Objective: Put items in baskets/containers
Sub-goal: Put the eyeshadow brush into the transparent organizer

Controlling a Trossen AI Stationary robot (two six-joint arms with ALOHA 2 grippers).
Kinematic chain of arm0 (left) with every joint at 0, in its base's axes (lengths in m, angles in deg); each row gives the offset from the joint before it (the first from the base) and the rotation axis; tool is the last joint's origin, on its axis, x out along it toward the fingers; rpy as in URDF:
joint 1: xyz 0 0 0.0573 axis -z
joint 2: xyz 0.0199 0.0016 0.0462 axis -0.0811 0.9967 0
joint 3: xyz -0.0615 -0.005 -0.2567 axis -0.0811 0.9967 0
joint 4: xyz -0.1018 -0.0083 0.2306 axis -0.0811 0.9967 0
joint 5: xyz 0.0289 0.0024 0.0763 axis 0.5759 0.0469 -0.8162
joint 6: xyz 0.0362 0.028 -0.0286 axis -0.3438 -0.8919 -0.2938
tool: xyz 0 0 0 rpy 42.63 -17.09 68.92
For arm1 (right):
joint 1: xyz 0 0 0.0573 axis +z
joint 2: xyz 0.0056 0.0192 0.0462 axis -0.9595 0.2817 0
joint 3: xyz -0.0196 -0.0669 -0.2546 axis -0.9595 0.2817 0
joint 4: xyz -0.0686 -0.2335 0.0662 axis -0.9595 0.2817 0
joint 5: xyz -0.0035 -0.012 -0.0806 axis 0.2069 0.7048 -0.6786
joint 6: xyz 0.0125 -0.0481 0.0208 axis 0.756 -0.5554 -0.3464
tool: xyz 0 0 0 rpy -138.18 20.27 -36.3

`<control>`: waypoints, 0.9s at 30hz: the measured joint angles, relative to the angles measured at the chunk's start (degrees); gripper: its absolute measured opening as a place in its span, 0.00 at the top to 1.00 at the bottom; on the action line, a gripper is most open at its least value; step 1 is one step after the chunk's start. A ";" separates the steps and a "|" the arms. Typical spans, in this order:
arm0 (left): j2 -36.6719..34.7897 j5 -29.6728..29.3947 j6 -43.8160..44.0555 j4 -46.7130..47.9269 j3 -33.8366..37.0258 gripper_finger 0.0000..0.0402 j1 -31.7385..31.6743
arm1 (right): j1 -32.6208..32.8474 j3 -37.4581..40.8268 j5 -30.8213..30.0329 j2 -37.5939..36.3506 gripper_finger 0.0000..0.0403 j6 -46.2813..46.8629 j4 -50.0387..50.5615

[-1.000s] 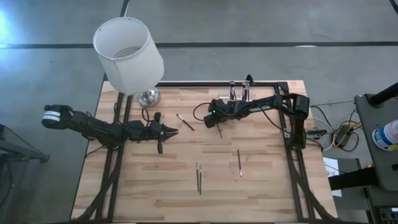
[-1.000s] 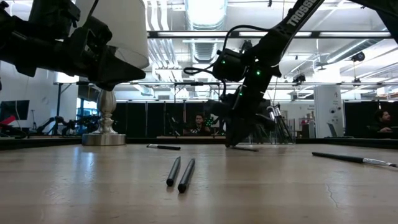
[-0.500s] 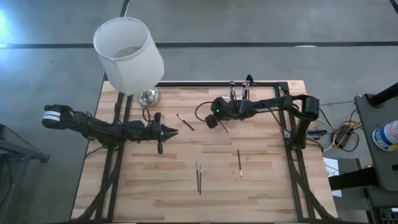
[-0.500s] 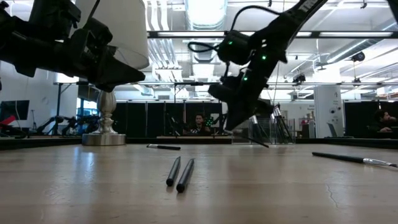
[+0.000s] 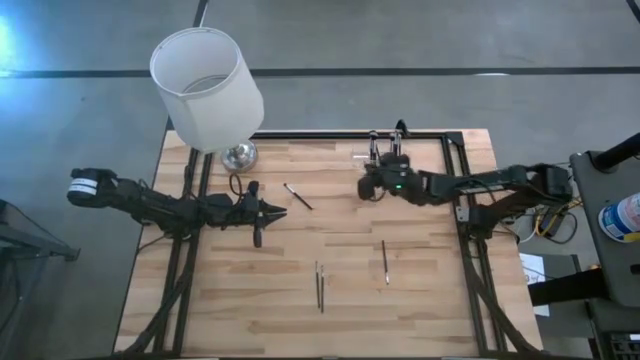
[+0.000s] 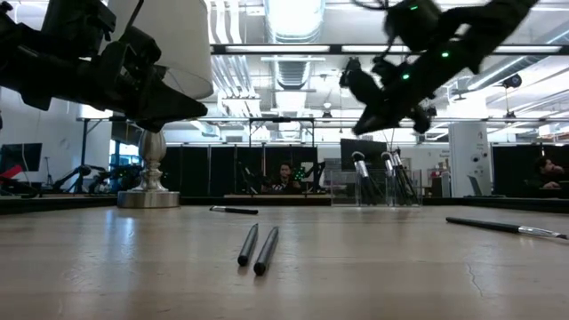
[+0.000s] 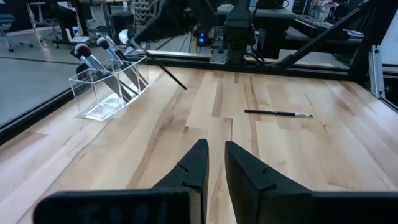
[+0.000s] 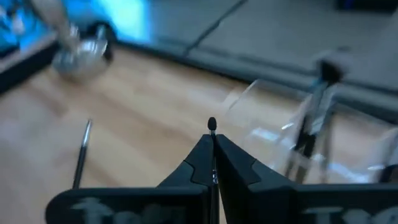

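Dark thin brush (image 8: 212, 134) clamped in right pincer (image 8: 213, 155).

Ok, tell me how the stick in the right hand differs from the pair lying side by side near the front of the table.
The stick in the right hand is pinched between shut fingers and carried above the table beside the clear holder; the pair of sticks lies flat on the wood, touched by no hand. The held stick is alone; the pair lies side by side, parallel. All are thin and dark. The left hand waits at mid-table.
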 joint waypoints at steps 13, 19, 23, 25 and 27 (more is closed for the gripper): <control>0.00 0.00 -0.02 -0.03 0.00 0.89 0.02 | -8.32 12.14 -10.36 -7.48 0.98 -16.25 -33.56; 0.00 0.00 -0.02 -0.07 0.00 0.89 0.07 | -13.71 12.18 -5.80 -2.89 0.98 -19.70 -43.18; 0.00 0.00 -0.02 -0.03 0.00 0.89 0.07 | -16.09 10.45 -4.82 2.51 0.98 -21.11 -44.32; 0.00 0.00 -0.04 -0.02 0.00 0.89 0.07 | -16.82 9.51 -3.51 5.92 0.98 -22.06 -46.36; 0.00 0.00 -0.04 0.00 0.00 0.89 0.07 | -17.25 8.79 -2.54 9.61 0.98 -22.17 -49.64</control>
